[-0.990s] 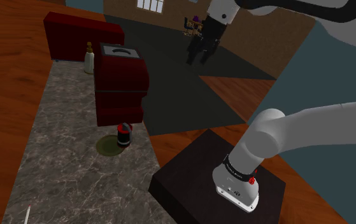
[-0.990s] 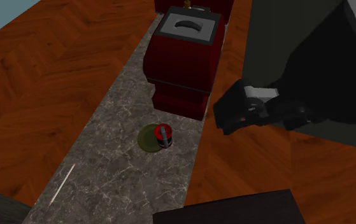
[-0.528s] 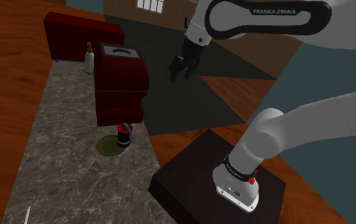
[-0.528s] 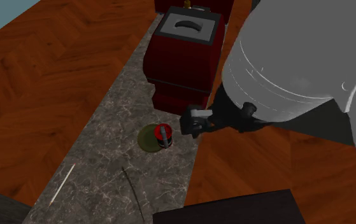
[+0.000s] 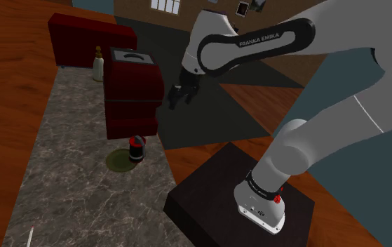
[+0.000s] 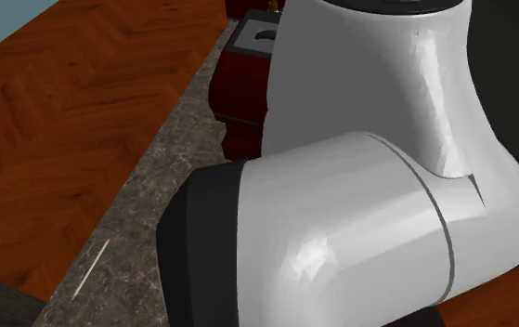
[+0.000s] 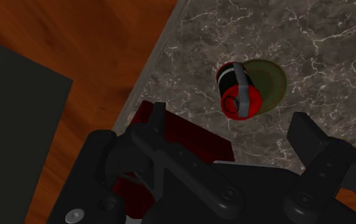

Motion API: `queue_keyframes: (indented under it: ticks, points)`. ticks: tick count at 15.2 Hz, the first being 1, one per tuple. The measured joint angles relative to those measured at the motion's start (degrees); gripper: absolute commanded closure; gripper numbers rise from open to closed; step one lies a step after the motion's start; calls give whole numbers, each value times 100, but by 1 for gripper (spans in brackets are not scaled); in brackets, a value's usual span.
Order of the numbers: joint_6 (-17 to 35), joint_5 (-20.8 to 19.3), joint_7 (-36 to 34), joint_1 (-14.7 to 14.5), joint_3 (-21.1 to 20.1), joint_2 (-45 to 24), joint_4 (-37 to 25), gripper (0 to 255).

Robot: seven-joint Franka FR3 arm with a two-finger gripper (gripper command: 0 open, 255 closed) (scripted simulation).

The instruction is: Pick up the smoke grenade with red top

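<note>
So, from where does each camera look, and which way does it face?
Shoulder view: beside and behind the stand, looking down along the counter; shows stand, arm and open pincer.
Second exterior view: above the counter, looking down along it; a white arm link with a dark joint stands close before it.
Wrist view: on the hand, looking down at the grenade on the counter; both fingers show, apart.
Shared: shoulder and wrist views both show grenade and counter.
</note>
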State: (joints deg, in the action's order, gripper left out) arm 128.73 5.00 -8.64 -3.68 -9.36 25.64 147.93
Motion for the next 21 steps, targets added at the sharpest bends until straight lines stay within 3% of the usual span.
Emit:
queue_keyframes:
  ticks: [7,12,17,21]
  points:
    - [1314,-357,-374,34,-367,-1553,-165,0]
    - [2086,-1013,-961,23,-542,-2750,-494,0]
    - [2664,-1881,-1607,-186,-365,-3960,-997,0]
    - [2893,-2180,-1830,-328,-203,-4425,-1202,0]
